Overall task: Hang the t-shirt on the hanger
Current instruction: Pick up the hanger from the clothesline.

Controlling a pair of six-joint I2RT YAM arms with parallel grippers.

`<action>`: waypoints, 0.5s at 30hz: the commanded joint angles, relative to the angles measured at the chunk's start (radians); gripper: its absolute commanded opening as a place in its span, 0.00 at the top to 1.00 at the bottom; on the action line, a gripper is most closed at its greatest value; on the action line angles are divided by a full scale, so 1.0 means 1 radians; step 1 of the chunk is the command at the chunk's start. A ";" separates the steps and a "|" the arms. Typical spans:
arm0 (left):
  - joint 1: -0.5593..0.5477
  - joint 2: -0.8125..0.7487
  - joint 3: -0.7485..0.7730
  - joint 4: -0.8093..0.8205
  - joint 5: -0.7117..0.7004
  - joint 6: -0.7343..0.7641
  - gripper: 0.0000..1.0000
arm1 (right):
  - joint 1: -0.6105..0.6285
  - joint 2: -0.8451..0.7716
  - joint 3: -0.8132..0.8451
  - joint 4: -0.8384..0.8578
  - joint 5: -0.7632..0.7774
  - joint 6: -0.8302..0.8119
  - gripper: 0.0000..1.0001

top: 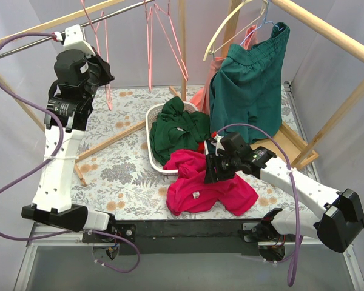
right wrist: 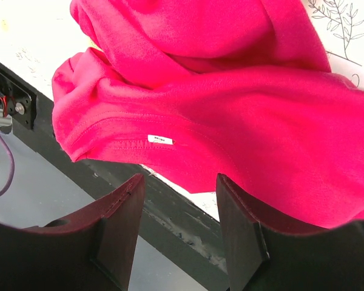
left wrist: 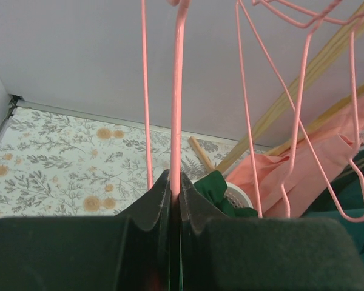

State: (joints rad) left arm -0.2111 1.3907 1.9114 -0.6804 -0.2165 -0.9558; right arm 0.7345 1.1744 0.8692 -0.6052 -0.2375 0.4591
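The crimson-pink t-shirt [top: 209,185] lies crumpled on the table near the front edge, its white neck label [right wrist: 159,140] facing up. My right gripper [top: 213,171] hovers just over the t-shirt, open and empty; in the right wrist view [right wrist: 179,179] the t-shirt [right wrist: 230,97] lies beyond the fingertips. My left gripper [top: 105,70] is raised at the far left by the rail and shut on a thin pale-pink wire hanger [top: 108,91]. In the left wrist view the hanger's wire [left wrist: 176,109] runs up from between the closed fingers [left wrist: 151,200].
More pink wire hangers [top: 161,36] hang from the rail. A white basket [top: 151,118] holds a dark green garment [top: 179,130]. Teal shorts [top: 249,85] and a cream hanger [top: 227,27] hang at the right. Wooden rack legs [top: 109,140] cross the table.
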 commanded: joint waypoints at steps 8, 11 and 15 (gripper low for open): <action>-0.001 -0.258 -0.199 -0.004 0.160 0.060 1.00 | -0.003 -0.001 0.039 0.002 0.020 -0.017 0.41; -0.002 -0.323 -0.258 -0.015 0.163 0.060 1.00 | -0.001 -0.016 0.042 0.002 0.027 -0.010 0.41; -0.002 -0.421 -0.334 -0.059 0.203 0.029 1.00 | -0.003 -0.041 0.044 -0.001 0.050 0.001 0.41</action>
State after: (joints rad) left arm -0.2115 1.0660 1.6264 -0.6952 -0.0673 -0.9161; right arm 0.7341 1.1748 0.8696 -0.6052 -0.2131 0.4599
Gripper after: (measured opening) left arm 0.036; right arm 0.590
